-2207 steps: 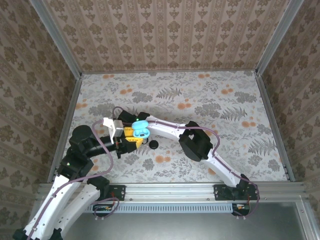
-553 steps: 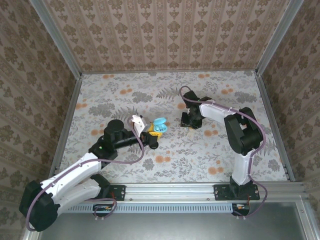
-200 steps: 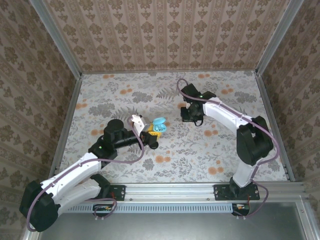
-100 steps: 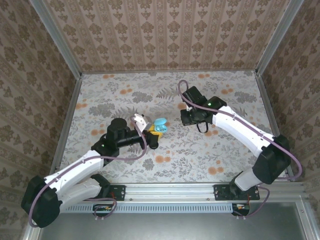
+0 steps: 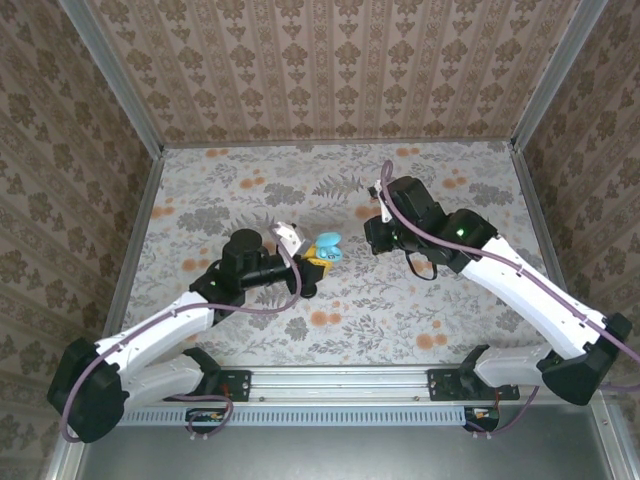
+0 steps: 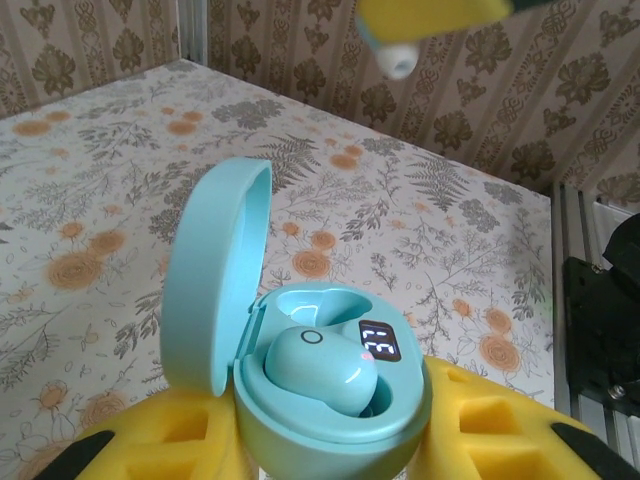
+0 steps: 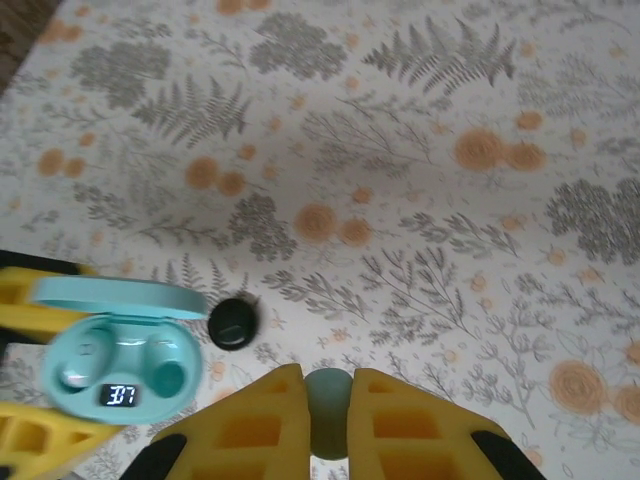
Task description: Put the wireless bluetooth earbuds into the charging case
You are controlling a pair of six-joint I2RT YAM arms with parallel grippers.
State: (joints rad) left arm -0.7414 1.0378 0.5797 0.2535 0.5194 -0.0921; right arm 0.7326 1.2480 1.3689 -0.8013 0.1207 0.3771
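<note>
Charging case (image 7: 122, 352) is held open, lid swung back, clamped between the yellow fingers (image 6: 480, 440) of the left gripper (image 6: 330, 445); one turquoise earbud (image 6: 320, 368) is seated inside (the slot beside it is seen empty). A second turquoise earbud (image 7: 328, 392) is pinched by the right gripper (image 7: 328, 405), apart from the case; a round black object (image 7: 232, 324) is noted lying on the flowered table (image 7: 450, 200) near the case.

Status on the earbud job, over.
Left gripper shut on open case, seated earbud inside. Right gripper shut on second earbud, apart from case. Black piece on table beside case; approach looks open.
</note>
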